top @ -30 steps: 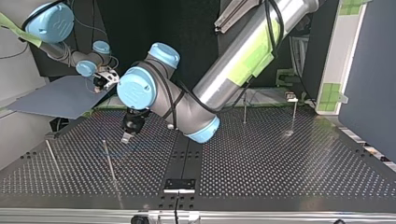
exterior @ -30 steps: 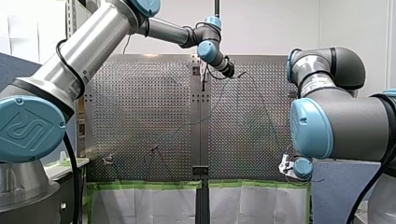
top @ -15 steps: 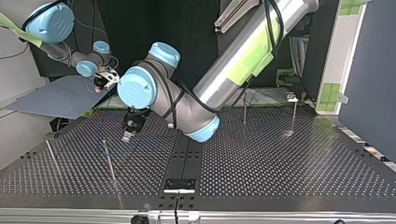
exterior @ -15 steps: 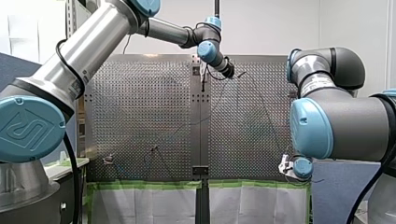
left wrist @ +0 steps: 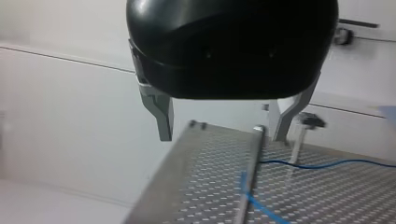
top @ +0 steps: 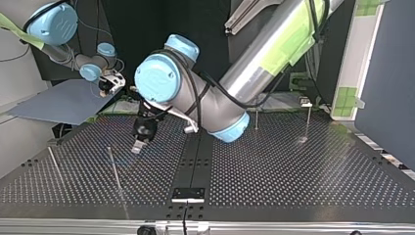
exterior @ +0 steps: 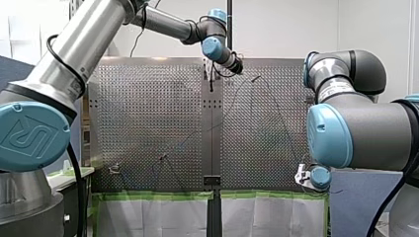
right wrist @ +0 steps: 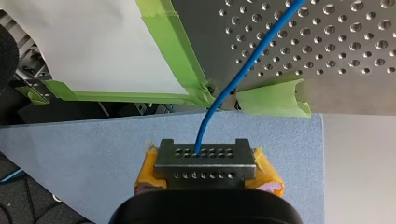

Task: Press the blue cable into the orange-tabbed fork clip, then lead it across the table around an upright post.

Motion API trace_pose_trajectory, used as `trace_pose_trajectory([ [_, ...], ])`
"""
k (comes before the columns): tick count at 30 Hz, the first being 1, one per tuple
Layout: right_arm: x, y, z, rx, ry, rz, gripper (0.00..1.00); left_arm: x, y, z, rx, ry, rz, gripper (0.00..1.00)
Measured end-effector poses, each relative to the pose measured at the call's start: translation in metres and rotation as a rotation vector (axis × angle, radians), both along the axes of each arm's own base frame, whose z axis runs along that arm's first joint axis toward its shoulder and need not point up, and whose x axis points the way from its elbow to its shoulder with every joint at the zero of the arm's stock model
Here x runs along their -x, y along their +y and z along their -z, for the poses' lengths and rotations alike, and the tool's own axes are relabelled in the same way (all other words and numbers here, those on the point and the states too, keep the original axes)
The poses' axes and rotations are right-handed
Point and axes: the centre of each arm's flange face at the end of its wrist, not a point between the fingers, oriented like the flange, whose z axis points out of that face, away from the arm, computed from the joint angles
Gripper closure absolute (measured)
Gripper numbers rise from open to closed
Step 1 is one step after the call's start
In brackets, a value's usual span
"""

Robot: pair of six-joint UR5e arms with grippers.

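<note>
Left wrist view: my left gripper [left wrist: 222, 136] hangs fingers apart, empty, over the perforated table [left wrist: 201, 191], blue cable [left wrist: 327, 164] lying ahead. Right wrist view: my right gripper [right wrist: 205, 163] is clamped on the cable off the table's edge, presumably anchoring it for routing.

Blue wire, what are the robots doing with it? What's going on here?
Two robot arms are laying a blue cable across a table full of little holes. My right claw is shut on the cable's end, just off the table's edge near some green tape. My left claw is open and holds nothing. It hangs above the table, with the cable lying ahead of it.
</note>
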Motion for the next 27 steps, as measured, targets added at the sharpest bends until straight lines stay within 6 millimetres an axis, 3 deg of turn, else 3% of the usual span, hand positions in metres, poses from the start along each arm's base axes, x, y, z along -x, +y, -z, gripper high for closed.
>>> trace_pose_trajectory([
  [14,-0.002,-0.001,-0.001,0.000,0.036,-0.016,1.00,0.026,0.037,-0.038,0.215,-0.041,-0.103,0.00],
  [27,-0.003,0.000,-0.001,-0.009,0.049,-0.024,1.00,0.053,0.072,-0.066,0.314,-0.133,-0.144,0.00],
])
